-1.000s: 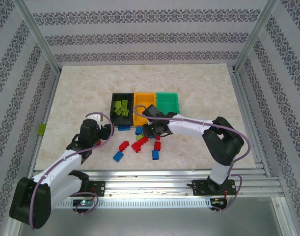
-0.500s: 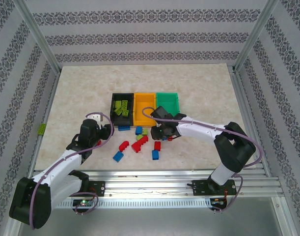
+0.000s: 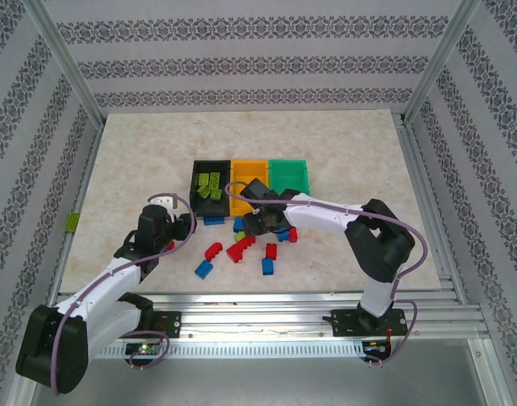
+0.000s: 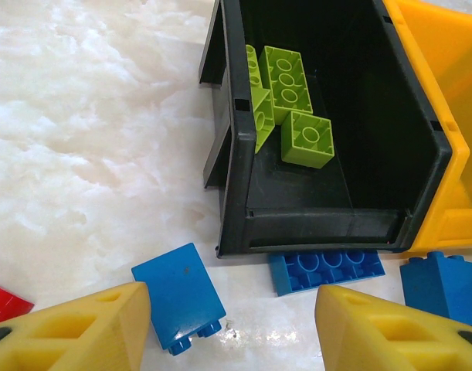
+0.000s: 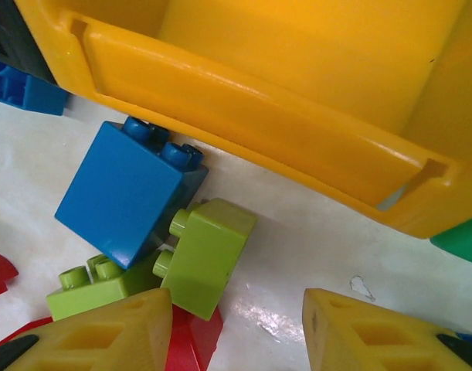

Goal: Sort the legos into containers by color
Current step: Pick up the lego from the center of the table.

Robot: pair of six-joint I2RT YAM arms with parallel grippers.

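high rear overview; two close wrist views, both with orange bin [image 5: 243,108]

You have bright, even light from above with soft, faint shadows. Small glare patches gleam on the table [image 5: 313,247] in your wrist views, the black bin [image 4: 232,154] reads dark inside, and near edges go soft

Bare tabletop [image 3: 156,152] lies behind and beside the three bins [image 3: 250,163]. In front, scattered bricks [image 3: 239,248] crowd the approach, the right arm [image 3: 326,218] crossing above them. A blue brick [image 5: 127,193] touches the orange bin [image 5: 243,100]'s wall; blue bricks [image 4: 326,270] lie at the black bin [image 4: 320,228]'s foot.
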